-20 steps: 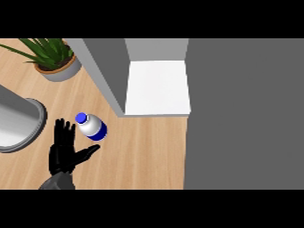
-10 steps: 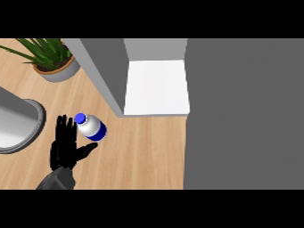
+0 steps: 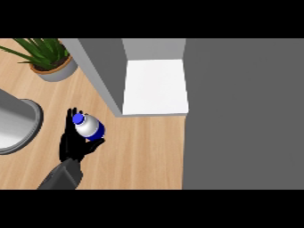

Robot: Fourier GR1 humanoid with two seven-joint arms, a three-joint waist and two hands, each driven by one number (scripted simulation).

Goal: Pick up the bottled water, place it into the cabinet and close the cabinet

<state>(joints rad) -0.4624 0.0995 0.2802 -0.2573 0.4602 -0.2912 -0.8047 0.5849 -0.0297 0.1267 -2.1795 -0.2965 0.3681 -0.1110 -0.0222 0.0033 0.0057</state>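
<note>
Head view: the counter [image 3: 134, 156] is light wood, seen from steeply above. One black hand [image 3: 74, 144] comes up from the lower edge on a grey forearm [image 3: 62, 177]. From its place at the left of the view it reads as the left hand. Its palm lies against the left side of the water bottle [image 3: 88, 126]. The fingers run up past the blue cap [image 3: 79, 118], and the thumb curls in under the bottle's lower end (so the hand is cupping it, not merely lying beside it). The bottle is white with a blue band and sits on the counter just left of the cabinet [image 3: 155, 87]. The cabinet is open, its white inner floor showing. A large grey cylinder [image 3: 6, 124] stands to the left of the hand. A potted plant [image 3: 49, 60] sits at the upper left.
</note>
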